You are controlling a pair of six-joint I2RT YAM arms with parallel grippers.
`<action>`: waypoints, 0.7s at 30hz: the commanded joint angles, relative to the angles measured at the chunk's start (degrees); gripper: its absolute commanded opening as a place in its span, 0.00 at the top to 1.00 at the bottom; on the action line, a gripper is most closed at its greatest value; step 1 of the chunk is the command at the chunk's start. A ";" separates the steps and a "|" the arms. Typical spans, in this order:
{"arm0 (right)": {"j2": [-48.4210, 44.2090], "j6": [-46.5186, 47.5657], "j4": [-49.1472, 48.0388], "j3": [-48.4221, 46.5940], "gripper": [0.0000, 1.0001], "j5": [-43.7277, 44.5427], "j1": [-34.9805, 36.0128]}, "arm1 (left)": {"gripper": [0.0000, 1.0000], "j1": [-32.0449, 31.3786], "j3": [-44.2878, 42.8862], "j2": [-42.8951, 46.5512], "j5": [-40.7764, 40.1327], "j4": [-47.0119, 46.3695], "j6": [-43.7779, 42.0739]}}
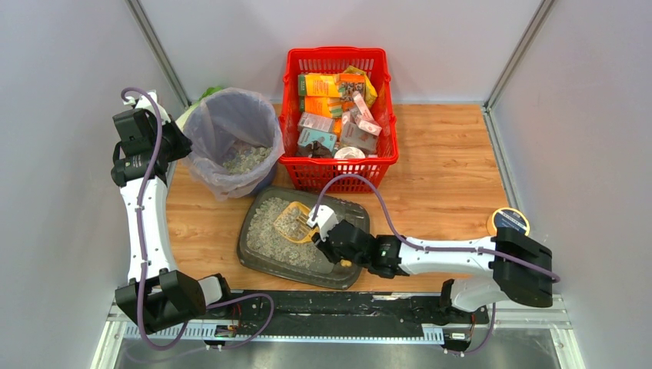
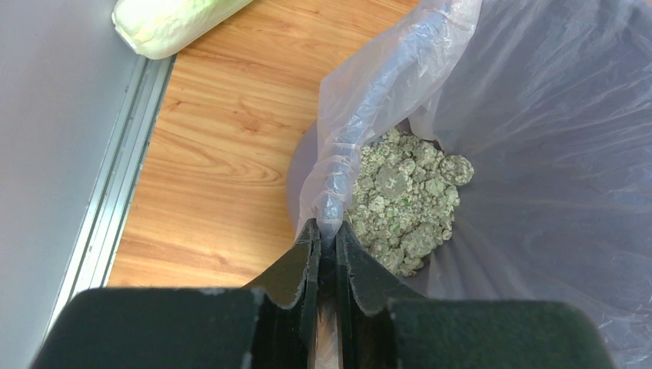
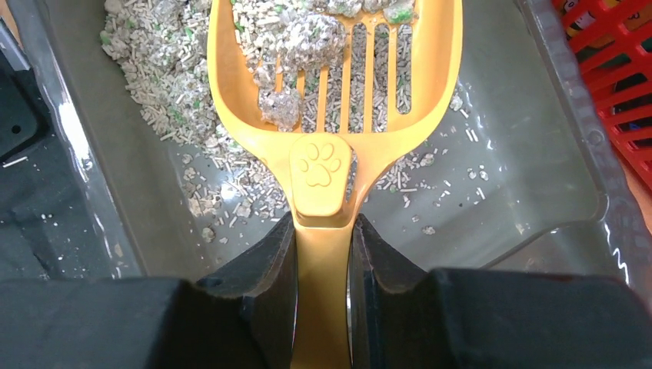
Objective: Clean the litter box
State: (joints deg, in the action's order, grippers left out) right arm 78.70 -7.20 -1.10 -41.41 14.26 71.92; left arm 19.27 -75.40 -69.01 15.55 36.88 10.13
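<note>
The litter box (image 1: 350,265) is a dark grey tray with pale litter, on the table near the front; it fills the right wrist view (image 3: 530,192). My right gripper (image 1: 323,240) (image 3: 323,223) is shut on the handle of a yellow slotted scoop (image 1: 294,223) (image 3: 338,69). The scoop head sits over the litter and holds clumps (image 3: 307,38). My left gripper (image 1: 178,142) (image 2: 327,238) is shut on the rim of the bin bag (image 2: 369,100). The round bag-lined bin (image 1: 231,138) holds dumped clumps (image 2: 404,196).
A red mesh basket (image 1: 338,165) full of packets stands behind the litter box. A round yellow-rimmed tin (image 1: 509,221) sits at the right. A pale green bundle (image 2: 173,23) lies behind the bin by the left wall.
</note>
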 commanded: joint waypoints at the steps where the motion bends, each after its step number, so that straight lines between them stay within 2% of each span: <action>1: -3.63 -5.35 -3.55 0.71 1.00 3.93 3.05 | 1.00 -0.99 1.04 0.72 4.93 3.90 0.06; 3: -4.69 -7.04 -4.34 2.21 1.00 6.30 2.00 | 1.00 -1.07 1.04 0.90 5.36 3.81 0.15; 5: -4.08 -7.30 -3.30 0.12 1.00 4.48 2.43 | 1.00 -1.07 1.21 1.07 5.63 3.46 0.24; 6: -3.55 -5.91 -2.77 -0.94 1.00 4.55 4.78 | 1.00 -1.07 1.30 1.07 5.46 3.46 0.15; 8: -1.71 -3.53 0.65 -2.88 1.00 8.73 6.82 | 1.00 -0.99 1.30 0.99 5.02 3.72 0.15; 10: -1.87 -4.04 0.84 -2.46 1.00 11.83 5.52 | 1.00 -1.07 1.13 0.90 5.28 3.81 0.06; 13: -3.98 -4.40 -2.66 -1.22 1.00 6.75 6.64 | 1.00 -0.99 1.22 1.07 5.37 3.55 0.06; 15: -3.12 -2.82 -0.93 -2.97 1.00 11.56 9.80 | 1.00 -1.07 1.22 1.07 4.75 3.63 -0.11; 17: -1.97 -3.78 0.84 -3.33 1.00 15.07 8.51 | 1.00 -1.07 1.13 0.90 5.01 3.90 -0.02; 19: -3.45 -5.36 -1.34 -1.49 1.00 10.90 5.86 | 1.00 -0.99 1.04 0.99 5.45 3.72 0.06; 21: -3.29 -4.23 -1.89 -2.35 1.00 7.54 8.74 | 1.00 -0.99 1.22 1.07 5.46 3.55 0.06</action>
State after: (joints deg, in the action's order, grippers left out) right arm 76.73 -10.98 0.51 -41.95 23.22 79.53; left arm 19.27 -75.37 -68.93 15.57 36.95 10.13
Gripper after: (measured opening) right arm 0.282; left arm 0.149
